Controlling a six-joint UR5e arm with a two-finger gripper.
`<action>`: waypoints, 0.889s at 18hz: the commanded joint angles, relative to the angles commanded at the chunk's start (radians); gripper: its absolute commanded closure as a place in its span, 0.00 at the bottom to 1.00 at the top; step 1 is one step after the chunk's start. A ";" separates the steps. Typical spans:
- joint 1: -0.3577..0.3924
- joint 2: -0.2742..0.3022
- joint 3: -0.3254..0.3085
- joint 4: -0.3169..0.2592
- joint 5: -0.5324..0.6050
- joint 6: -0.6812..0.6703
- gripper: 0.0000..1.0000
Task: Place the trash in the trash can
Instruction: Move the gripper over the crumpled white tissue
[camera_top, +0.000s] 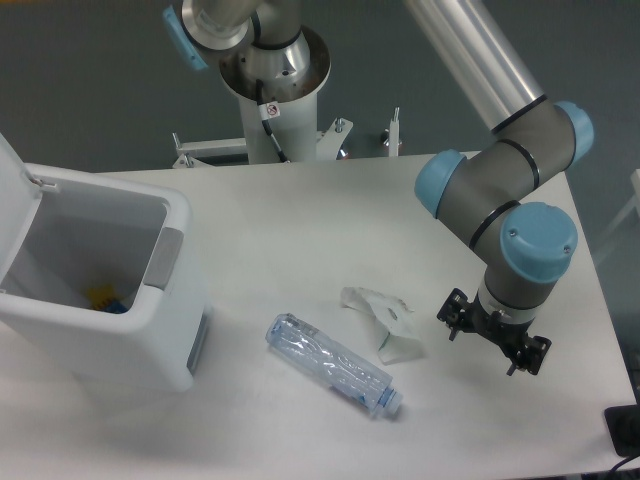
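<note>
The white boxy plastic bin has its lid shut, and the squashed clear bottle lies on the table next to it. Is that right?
Not quite. The camera view shows the white boxy plastic bin with its lid open, not shut. The squashed clear bottle does lie on the table next to it.

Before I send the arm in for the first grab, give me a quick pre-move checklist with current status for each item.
1. Trash can lid open: ok.
2. Crushed plastic bottle lying free on the table: ok.
3. Crumpled white scrap apart from the bottle: ok.
4. Gripper empty: ok, nothing seen in it.
5. Jaw opening: ok, fully open.
6. Room in the can: ok, only small items at the bottom.
</note>
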 joint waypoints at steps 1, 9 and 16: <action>0.000 0.000 -0.002 0.000 0.000 0.002 0.00; -0.002 0.014 -0.043 0.003 -0.005 -0.018 0.00; -0.002 0.115 -0.253 0.104 -0.008 -0.012 0.00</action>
